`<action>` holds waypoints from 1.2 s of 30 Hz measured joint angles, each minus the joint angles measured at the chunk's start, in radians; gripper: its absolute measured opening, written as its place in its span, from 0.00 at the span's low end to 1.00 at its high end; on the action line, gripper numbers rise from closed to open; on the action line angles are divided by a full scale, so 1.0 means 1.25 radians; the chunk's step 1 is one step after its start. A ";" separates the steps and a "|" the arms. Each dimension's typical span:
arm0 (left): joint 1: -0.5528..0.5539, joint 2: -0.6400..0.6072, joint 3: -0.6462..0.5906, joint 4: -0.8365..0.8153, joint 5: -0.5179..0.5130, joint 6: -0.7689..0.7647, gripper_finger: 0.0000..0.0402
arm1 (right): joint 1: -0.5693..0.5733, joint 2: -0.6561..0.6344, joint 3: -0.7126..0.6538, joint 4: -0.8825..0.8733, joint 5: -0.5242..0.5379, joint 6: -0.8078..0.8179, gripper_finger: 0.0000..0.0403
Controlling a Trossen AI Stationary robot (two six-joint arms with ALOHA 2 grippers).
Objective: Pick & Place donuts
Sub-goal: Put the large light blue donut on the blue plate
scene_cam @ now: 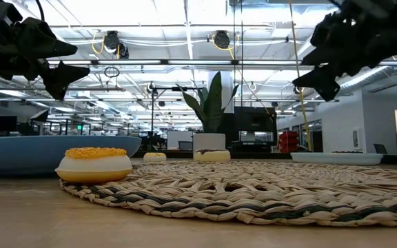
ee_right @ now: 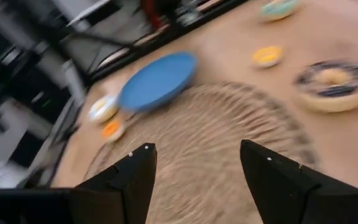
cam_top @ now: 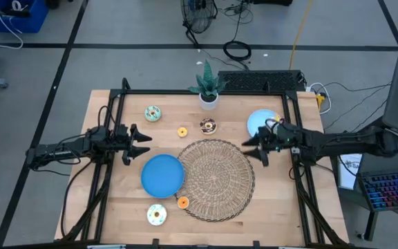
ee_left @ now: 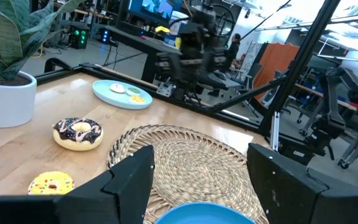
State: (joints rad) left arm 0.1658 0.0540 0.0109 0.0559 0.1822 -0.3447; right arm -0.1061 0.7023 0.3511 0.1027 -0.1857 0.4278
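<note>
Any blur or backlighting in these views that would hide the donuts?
Right wrist view: motion-smeared, wicker mat and brown donut soft. Low view: bright ceiling lights leave both arms as silhouettes; orange donut sharp. High and left wrist views: evenly lit, clear.

Two arms, matte black, built of slim jointed segments. Left arm [cam_top: 68,149] trailed thin black cable along its length; right arm [cam_top: 344,142] looked bulkier at wrist, cable looped near it. Left gripper [cam_top: 144,145] ended in two pointed black fingers [ee_left: 129,183], broad, flat-faced, angular, plastic-looking. Right gripper [cam_top: 252,148] had matching wedge-shaped fingers [ee_right: 126,180], each with small pale dot near tip. No coloured markings or labels seen on either arm.
</note>
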 joint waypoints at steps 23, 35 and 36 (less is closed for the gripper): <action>0.000 0.000 0.000 0.000 0.000 0.000 0.64 | 0.265 -0.282 -0.006 -0.196 0.256 -0.135 0.54; 0.000 0.000 0.000 0.000 0.000 0.000 0.64 | 0.264 -0.562 -0.175 -0.155 0.296 -0.203 0.54; 0.000 0.000 0.000 0.000 0.000 0.000 0.64 | 0.264 -0.560 -0.177 -0.151 0.295 -0.208 0.54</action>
State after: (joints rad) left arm 0.1658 0.0540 0.0105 0.0559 0.1821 -0.3447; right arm 0.2245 0.0020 0.1295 -0.0856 0.1836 0.1683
